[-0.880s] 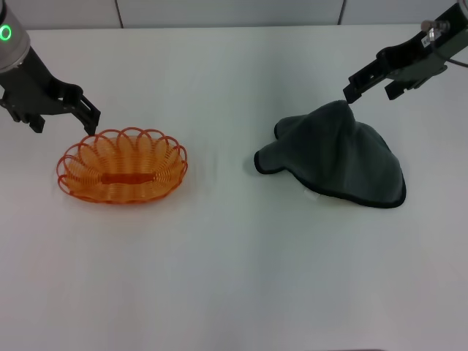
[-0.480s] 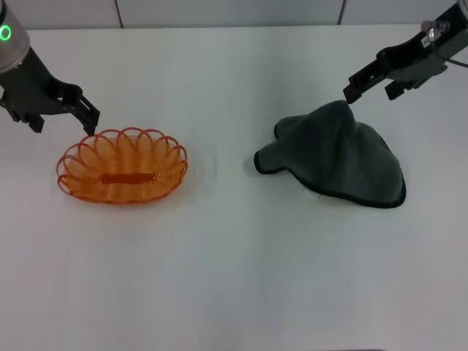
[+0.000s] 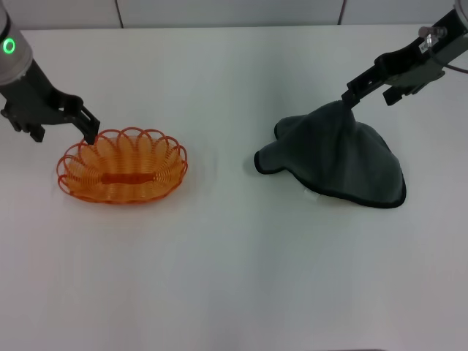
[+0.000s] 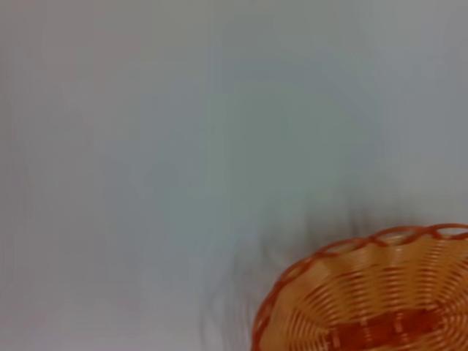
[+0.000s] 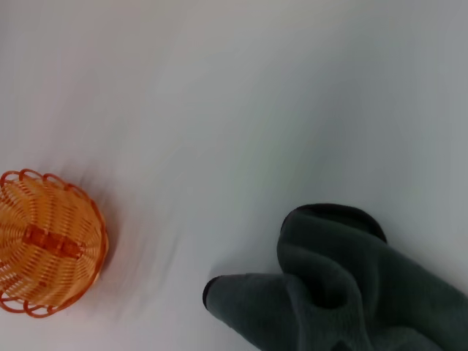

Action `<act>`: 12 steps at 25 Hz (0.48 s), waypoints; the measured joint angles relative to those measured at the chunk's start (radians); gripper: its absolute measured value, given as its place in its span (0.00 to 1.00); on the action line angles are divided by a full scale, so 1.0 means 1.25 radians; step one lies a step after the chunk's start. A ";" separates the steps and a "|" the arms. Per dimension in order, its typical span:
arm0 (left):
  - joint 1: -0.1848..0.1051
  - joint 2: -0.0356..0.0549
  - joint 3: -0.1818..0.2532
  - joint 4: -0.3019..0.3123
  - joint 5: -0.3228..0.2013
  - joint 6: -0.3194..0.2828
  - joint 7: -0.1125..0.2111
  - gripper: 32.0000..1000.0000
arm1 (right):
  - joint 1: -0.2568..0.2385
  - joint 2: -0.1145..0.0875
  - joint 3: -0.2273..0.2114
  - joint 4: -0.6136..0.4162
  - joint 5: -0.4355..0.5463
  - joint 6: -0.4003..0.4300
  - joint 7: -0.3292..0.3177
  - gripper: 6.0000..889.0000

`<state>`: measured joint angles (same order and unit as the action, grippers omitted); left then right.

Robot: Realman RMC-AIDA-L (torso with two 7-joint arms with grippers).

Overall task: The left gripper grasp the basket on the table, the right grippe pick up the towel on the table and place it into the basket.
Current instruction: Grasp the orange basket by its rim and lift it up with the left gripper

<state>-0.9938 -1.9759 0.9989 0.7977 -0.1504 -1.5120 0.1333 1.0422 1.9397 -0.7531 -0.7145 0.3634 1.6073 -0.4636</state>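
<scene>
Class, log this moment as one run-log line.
left gripper: at basket rim | right gripper: open above towel peak | basket: empty

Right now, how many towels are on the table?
1. The dark towel lies on the table's right side, its peak below the open right claw. The basket on the left holds none.

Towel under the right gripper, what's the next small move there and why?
Probably stay still and open for now. The right gripper is open above the peak of the towel, which lies loose on the table. The basket is empty, with the left gripper at its rim.
</scene>
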 joint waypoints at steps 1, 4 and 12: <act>0.000 0.0013 0.000 -0.010 0.000 0.008 0.001 0.86 | 0.000 0.000 0.000 0.000 0.000 -0.001 0.000 0.99; 0.003 0.0069 -0.001 -0.067 0.000 0.057 0.007 0.85 | -0.002 0.000 0.000 0.005 0.000 -0.012 -0.002 0.99; 0.008 0.0075 -0.001 -0.149 0.003 0.157 0.026 0.85 | -0.006 -0.001 0.000 0.024 0.002 -0.029 -0.011 0.99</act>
<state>-0.9841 -1.9665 0.9974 0.6118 -0.1462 -1.3154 0.1661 1.0349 1.9390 -0.7531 -0.6841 0.3655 1.5713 -0.4773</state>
